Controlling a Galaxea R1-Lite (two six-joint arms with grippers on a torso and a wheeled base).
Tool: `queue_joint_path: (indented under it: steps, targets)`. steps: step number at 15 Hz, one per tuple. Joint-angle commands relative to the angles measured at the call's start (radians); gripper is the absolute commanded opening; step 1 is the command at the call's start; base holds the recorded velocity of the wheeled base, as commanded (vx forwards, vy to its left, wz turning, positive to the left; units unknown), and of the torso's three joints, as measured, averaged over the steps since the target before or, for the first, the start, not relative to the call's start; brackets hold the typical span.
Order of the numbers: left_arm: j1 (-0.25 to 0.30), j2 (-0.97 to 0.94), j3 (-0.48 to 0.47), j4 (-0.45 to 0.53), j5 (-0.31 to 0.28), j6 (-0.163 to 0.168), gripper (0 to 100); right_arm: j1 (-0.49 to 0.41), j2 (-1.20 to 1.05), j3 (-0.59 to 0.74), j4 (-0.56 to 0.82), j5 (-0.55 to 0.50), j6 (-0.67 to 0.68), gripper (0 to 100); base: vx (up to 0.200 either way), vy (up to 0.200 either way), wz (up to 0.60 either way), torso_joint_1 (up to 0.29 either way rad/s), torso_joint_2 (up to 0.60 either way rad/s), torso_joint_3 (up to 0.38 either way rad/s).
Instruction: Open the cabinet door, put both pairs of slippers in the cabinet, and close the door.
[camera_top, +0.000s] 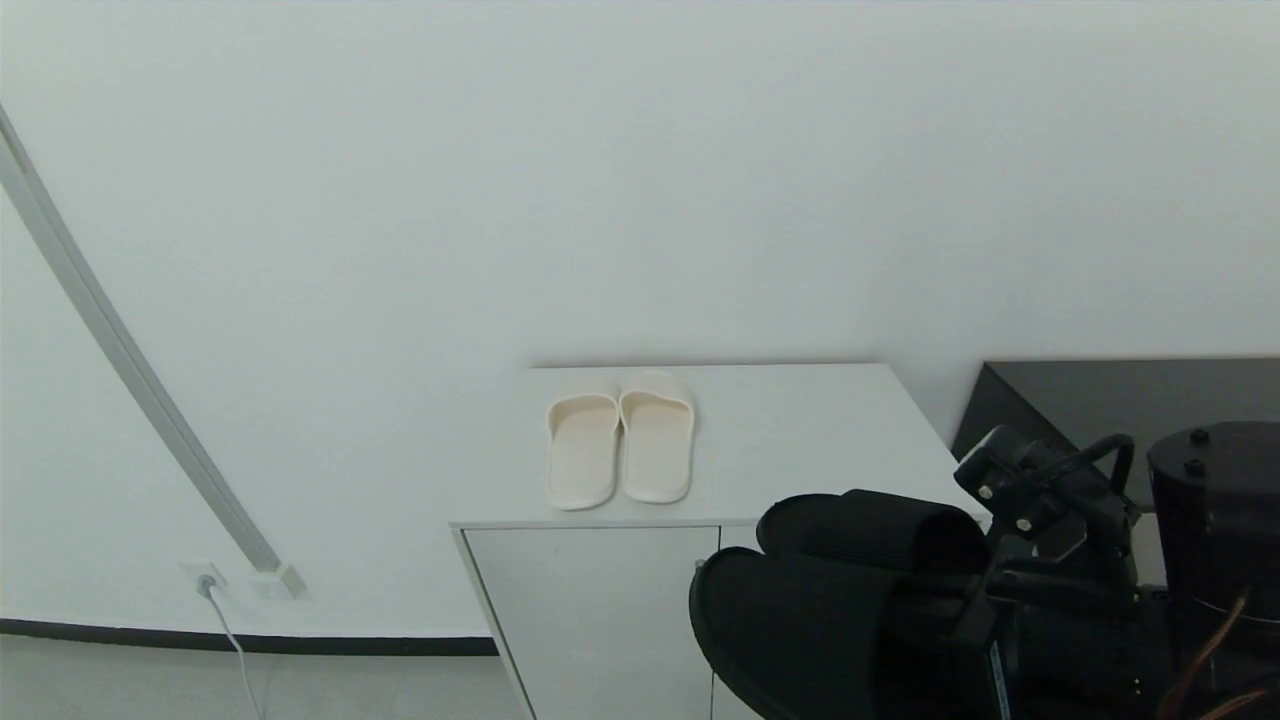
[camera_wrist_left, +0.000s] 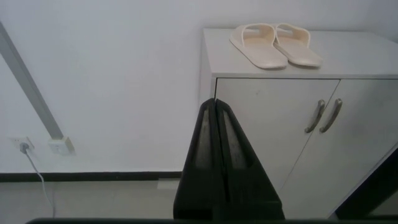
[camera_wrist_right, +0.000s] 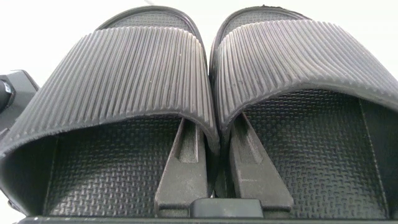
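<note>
On the white cabinet (camera_top: 800, 440): cream foam slippers (camera_top: 620, 445), waiting.
Doors (camera_wrist_left: 292, 130): shut, not yet opened.
Right tool (camera_wrist_right: 216, 134): clamped on black ribbed slippers (camera_wrist_right: 143, 68), held before cabinet.
Left tool (camera_wrist_left: 216, 107): pressed together, empty.

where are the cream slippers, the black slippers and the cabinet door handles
cream slippers (camera_top: 657, 445), head view, footbed of one slipper
black slippers (camera_wrist_right: 137, 74), right wrist view, ribbed strap of one slipper
cabinet door handles (camera_wrist_left: 332, 116), left wrist view, middle of one handle's bar
</note>
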Motion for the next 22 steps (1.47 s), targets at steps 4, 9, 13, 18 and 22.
queue_joint_path:
  steps: [4,9,13,18,22]
  targets:
    - [0.001,0.000,0.001,0.000,0.001,0.002,0,0.004,0.005,0.003,0.002,0.000,0.000,0,0.000,0.000,0.00,0.000,0.00,0.000]
    - [0.001,0.002,0.000,0.000,-0.013,0.002,0,0.007,0.005,0.012,0.001,0.000,0.000,0,0.000,0.000,0.00,-0.144,0.34,0.178]
    - [0.001,0.002,0.000,0.000,-0.011,0.002,100,0.010,0.004,0.024,0.001,0.000,0.000,0,0.000,0.000,0.00,-0.166,0.38,0.212]
    - [0.001,0.000,0.000,0.000,-0.011,0.002,100,0.018,0.001,0.030,-0.001,0.000,-0.002,0,0.000,0.000,0.00,-0.213,0.51,0.289]
    - [0.001,0.002,0.000,0.000,-0.011,0.002,100,0.022,-0.005,0.032,0.001,0.000,-0.002,0,0.000,0.000,0.00,-0.220,0.55,0.331]
